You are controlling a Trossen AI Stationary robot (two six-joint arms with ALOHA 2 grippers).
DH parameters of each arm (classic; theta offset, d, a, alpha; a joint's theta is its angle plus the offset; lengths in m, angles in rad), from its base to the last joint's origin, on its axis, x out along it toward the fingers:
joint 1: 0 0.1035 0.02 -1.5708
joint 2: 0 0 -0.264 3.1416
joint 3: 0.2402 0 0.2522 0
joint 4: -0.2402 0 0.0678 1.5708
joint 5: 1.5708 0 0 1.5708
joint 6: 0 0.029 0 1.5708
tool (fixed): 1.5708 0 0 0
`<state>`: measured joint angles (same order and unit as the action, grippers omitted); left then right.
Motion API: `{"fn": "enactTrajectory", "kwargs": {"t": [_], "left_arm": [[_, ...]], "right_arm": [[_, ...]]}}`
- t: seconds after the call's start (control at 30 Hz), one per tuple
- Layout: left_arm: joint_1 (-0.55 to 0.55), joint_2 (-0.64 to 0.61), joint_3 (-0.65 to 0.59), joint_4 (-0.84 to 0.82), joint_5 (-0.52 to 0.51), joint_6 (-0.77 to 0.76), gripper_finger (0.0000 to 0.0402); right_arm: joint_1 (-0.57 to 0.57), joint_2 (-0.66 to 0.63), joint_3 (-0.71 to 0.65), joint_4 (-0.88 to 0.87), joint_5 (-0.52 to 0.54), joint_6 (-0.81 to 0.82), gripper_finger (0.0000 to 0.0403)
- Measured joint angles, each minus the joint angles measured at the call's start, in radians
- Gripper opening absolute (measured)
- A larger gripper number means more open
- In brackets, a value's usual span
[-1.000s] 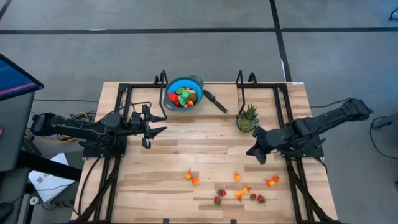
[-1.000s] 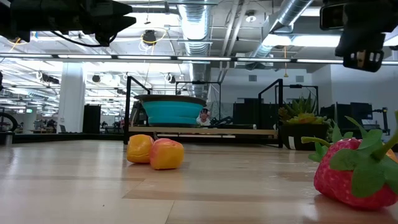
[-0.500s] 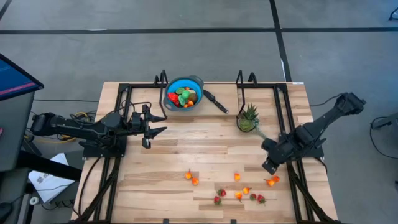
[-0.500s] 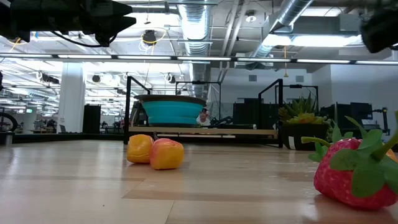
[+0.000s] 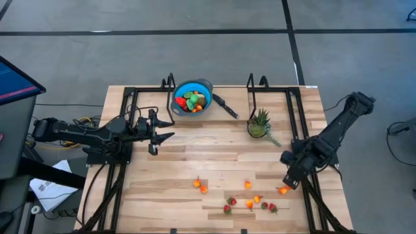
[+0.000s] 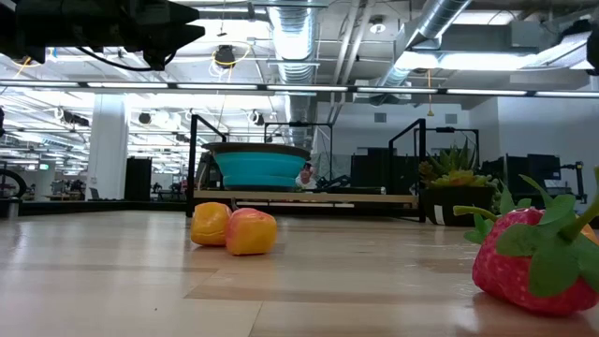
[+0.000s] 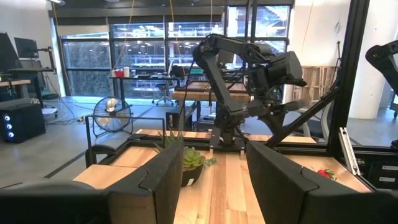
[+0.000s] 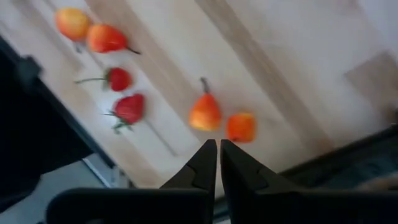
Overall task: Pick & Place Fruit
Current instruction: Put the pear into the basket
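Where fruit (image 5: 283,190) lies — right pincer (image 5: 290,183)

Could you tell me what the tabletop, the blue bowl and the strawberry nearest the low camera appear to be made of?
Tabletop: wood, going by the pale planks with visible grain and joints; finish looks smooth, slightly satin.
Blue bowl: probably plastic or silicone, given the uniform bright colour; matte.
Strawberry: likely moulded plastic or foam, with a dimpled red skin and stiff green leaves; clearly artificial.
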<state>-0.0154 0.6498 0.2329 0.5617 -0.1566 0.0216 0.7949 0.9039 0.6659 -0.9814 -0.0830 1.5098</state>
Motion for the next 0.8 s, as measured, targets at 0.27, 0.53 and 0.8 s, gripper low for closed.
{"fn": "enactTrajectory", "kwargs": {"t": [0.27, 0.53, 0.8], "left_arm": [[0.0, 0.0, 0.0, 0.0, 0.0, 0.0, 0.0173], [0.0, 0.0, 0.0, 0.001, 0.0, 0.002, 0.0172], [0.0, 0.0, 0.0, 0.002, 0.0, 0.003, 0.0173]], "right_arm": [[0.024, 0.0, 0.0, -0.047, 0.0, -0.11, 0.0032], [0.024, 0.0, 0.0, -0.038, -0.018, -0.235, 0.0016], [0.024, 0.045, -0.001, -0.061, -0.024, -0.29, 0.0018]]}}
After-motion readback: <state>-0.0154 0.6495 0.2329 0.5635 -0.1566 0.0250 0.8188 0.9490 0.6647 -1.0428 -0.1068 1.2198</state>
